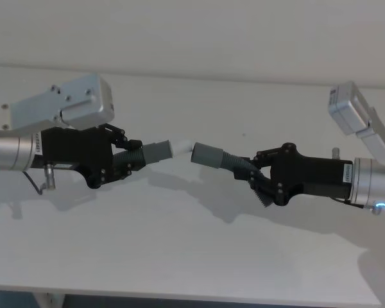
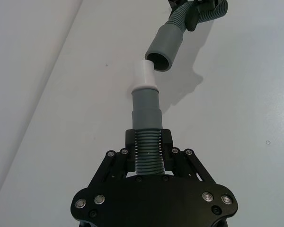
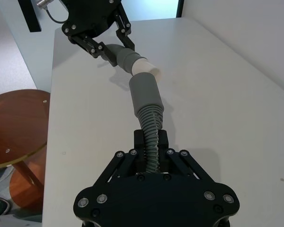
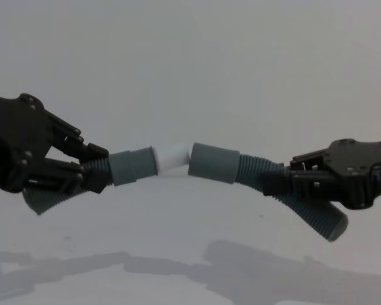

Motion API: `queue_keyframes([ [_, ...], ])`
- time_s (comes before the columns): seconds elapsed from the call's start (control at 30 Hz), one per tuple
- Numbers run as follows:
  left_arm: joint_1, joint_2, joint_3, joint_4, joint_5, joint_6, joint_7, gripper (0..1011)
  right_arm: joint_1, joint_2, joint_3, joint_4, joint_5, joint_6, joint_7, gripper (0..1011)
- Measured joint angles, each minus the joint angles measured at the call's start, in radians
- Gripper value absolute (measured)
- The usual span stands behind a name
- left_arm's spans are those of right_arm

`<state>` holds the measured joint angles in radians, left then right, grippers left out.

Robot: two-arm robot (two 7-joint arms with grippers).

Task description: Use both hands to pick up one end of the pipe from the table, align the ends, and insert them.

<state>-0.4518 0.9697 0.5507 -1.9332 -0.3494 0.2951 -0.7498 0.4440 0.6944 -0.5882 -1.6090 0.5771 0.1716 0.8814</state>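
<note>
Both pipe pieces hang in the air above the white table (image 1: 179,256). My left gripper (image 1: 127,157) is shut on the ribbed middle of the left pipe piece (image 2: 147,142), whose cuff ends in a narrower white tip (image 2: 145,75). From the right, my right gripper (image 1: 258,176) is shut on the ribbed part of the other pipe piece (image 3: 151,130). Its open grey cuff (image 1: 208,156) faces the white tip (image 1: 181,149). The two ends meet at a slight angle, the tip at the cuff's mouth (image 2: 157,61) and not pushed in. In the chest view the tip (image 4: 173,157) touches the cuff (image 4: 214,162).
A round brown wooden stool (image 3: 14,127) stands beside the table's front edge. The table's front edge (image 1: 179,296) runs along the bottom of the head view. A pale wall rises behind the table.
</note>
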Motion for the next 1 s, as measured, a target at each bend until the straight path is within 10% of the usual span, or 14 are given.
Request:
queue_keyframes([
  [1.0, 0.02, 0.016, -0.012, -0.024, -0.031, -0.008, -0.024, 305, 0.011, 0.005, -0.023, 0.005, 0.0, 0.008, -0.048, 156],
])
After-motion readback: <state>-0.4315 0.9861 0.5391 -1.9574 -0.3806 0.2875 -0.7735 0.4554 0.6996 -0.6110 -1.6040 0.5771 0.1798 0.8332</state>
